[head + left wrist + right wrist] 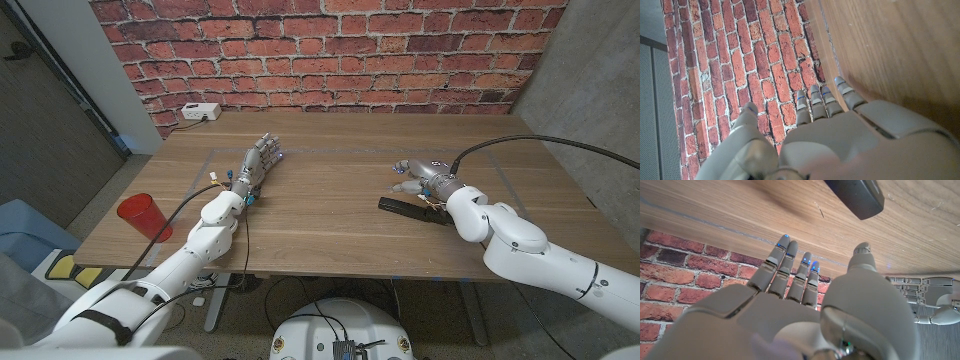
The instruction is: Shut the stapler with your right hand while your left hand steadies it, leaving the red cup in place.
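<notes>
Red cup (144,217) upright near the surface's (330,190) left front edge, well apart from everything. Left hand (256,163) mid-left, fingers (812,102) straight and close together, holding nothing. Stapler (408,209) lies right of centre; can't tell if it's closed. Right hand (424,177) just behind it, fingers (790,270) extended, side by side, holding nothing.
</notes>
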Motion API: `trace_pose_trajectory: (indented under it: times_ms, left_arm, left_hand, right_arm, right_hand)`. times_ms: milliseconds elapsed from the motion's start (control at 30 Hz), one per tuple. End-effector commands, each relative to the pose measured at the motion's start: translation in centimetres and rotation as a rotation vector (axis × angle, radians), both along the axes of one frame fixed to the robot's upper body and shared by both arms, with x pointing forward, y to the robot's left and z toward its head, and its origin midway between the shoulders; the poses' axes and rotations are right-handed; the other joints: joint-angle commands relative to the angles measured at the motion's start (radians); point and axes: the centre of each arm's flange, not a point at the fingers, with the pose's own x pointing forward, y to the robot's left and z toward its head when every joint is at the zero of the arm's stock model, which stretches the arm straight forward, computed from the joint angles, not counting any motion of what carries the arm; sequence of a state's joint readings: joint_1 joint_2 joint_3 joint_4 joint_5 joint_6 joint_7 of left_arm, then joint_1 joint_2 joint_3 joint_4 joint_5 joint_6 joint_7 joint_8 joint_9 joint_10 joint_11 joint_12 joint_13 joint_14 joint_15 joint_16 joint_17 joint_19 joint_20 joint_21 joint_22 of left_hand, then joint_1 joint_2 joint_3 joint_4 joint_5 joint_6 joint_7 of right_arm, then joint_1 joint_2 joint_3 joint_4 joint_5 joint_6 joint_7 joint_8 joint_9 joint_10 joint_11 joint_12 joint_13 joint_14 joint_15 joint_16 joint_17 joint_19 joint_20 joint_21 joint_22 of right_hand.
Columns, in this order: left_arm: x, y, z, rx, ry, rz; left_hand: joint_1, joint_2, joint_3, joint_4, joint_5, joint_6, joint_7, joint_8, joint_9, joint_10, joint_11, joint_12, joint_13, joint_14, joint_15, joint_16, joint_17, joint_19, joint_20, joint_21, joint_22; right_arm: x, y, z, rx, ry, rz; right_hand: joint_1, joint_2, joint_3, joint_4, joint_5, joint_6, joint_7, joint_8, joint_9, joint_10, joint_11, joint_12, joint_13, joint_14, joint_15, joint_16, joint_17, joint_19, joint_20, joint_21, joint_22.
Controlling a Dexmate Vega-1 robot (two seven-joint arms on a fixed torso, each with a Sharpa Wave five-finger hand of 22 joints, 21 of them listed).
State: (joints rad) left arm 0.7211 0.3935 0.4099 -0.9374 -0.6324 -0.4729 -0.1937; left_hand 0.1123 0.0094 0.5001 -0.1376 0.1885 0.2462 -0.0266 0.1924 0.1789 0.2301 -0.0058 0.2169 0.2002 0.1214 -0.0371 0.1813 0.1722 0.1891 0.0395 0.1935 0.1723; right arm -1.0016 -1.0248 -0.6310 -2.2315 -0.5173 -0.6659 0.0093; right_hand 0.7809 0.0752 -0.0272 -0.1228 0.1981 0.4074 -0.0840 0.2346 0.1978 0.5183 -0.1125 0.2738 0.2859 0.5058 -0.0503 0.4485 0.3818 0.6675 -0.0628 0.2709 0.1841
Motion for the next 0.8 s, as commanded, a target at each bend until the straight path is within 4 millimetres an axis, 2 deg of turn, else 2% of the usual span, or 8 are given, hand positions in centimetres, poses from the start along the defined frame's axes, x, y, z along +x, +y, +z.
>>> trace_pose_trajectory:
  times_ms: [33,267,367,533,733,800]
  left_arm:
    - [0.2,0.0,-0.3,-0.032,-0.001,-0.019]
    - [0.2,-0.1,-0.4,-0.033,-0.003,-0.021]
    - [0.1,0.0,-0.5,-0.037,-0.002,-0.021]
    - [0.1,0.0,-0.7,-0.064,0.000,-0.040]
    - [0.1,-0.1,-0.8,-0.063,0.001,-0.040]
    - [0.1,-0.1,-0.8,-0.068,0.001,-0.044]
  left_hand:
    - [0.010,0.000,-0.001,-0.005,-0.001,0.000,0.001,-0.001,0.004,0.010,0.002,0.004,0.001,0.010,-0.013,0.004,0.003,0.004,-0.001,0.001,0.003]
    - [0.011,-0.001,-0.002,-0.006,-0.002,0.004,0.005,0.000,0.004,0.012,0.001,0.005,0.001,0.015,-0.013,0.006,0.003,0.006,0.000,0.002,0.003]
    - [0.012,-0.002,-0.002,-0.007,-0.003,0.003,0.004,0.000,0.004,0.012,0.001,0.005,0.001,0.016,-0.013,0.006,0.003,0.006,0.000,0.002,0.003]
    - [0.012,-0.002,-0.002,-0.007,-0.003,0.004,0.006,0.000,0.004,0.012,0.002,0.004,0.001,0.017,-0.012,0.006,0.003,0.006,0.000,0.002,0.003]
    - [0.011,-0.003,-0.003,-0.006,-0.004,0.005,0.006,0.000,0.004,0.015,0.004,0.006,0.001,0.019,-0.011,0.006,0.004,0.008,-0.001,0.003,0.004]
    - [0.010,-0.003,-0.003,-0.006,-0.004,0.006,0.006,0.000,0.004,0.015,0.003,0.005,0.001,0.019,-0.012,0.006,0.004,0.008,0.000,0.003,0.004]
  right_arm:
    - [-0.2,0.3,-0.5,-0.002,0.014,-0.004]
    - [-0.3,0.5,-0.8,-0.006,0.025,0.004]
    - [-0.5,0.7,-1.0,-0.013,0.025,0.005]
    - [-0.8,1.2,-1.1,-0.039,0.016,0.002]
    - [-0.9,1.7,-1.2,-0.060,0.028,-0.001]
    - [-0.9,1.9,-1.3,-0.067,0.027,0.000]
  right_hand:
    - [-0.002,-0.001,0.003,-0.001,0.000,0.005,0.012,-0.003,0.001,0.004,0.008,-0.004,0.004,0.019,-0.171,-0.003,0.001,0.034,-0.008,0.013,0.002]
    - [-0.002,-0.003,0.003,-0.001,-0.001,0.005,0.014,-0.006,0.002,-0.001,0.012,-0.011,0.004,0.024,-0.172,-0.009,0.000,0.086,-0.002,0.030,0.001]
    - [-0.001,-0.003,0.003,-0.001,-0.001,0.004,0.014,-0.006,0.002,-0.002,0.010,-0.011,0.005,0.026,-0.171,-0.009,0.001,0.089,-0.004,0.030,0.001]
    - [0.001,0.001,0.005,-0.001,0.000,-0.005,0.019,-0.011,0.002,-0.009,0.015,-0.016,0.006,0.045,-0.173,-0.003,0.003,0.093,-0.020,0.029,0.000]
    - [0.007,0.003,0.008,-0.004,0.000,0.011,0.013,-0.006,0.003,0.009,0.012,-0.010,0.009,0.066,-0.177,-0.002,0.003,0.096,-0.029,0.026,-0.001]
    - [0.008,0.004,0.009,-0.004,0.000,0.016,0.002,-0.004,0.003,0.008,0.007,-0.011,0.010,0.072,-0.175,0.000,0.005,0.095,-0.030,0.025,-0.001]
